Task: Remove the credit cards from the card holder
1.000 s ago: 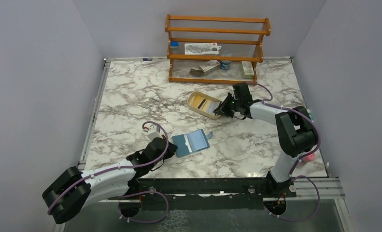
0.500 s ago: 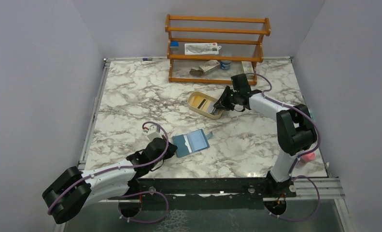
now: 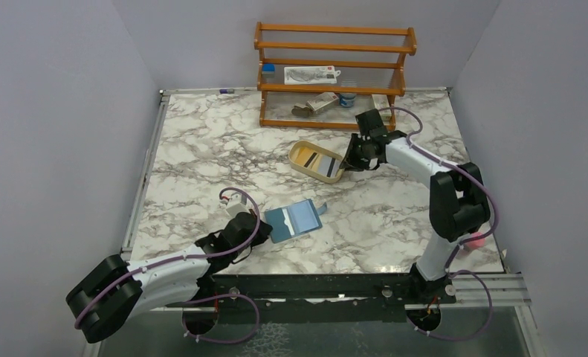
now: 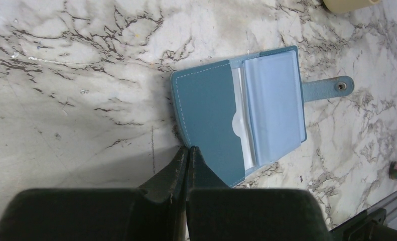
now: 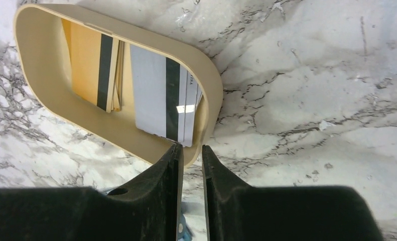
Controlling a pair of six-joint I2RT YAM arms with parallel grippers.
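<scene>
The wallet (image 4: 241, 113) lies open near the table's front edge, a pale sliver in its slot hinting that a card may remain, while cards (image 5: 166, 98) already rest in the tan tray (image 3: 314, 161) further back. The left gripper (image 4: 187, 150), jaws shut, holds the wallet's edge. The right gripper (image 5: 188, 150), jaws slightly parted and holding nothing, hovers over the tray's rim, bare marble (image 3: 201, 141) all around.

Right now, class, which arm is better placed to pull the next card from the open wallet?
Right: its claw is free, though away at the tray; the left claw holds the wallet's edge.
</scene>
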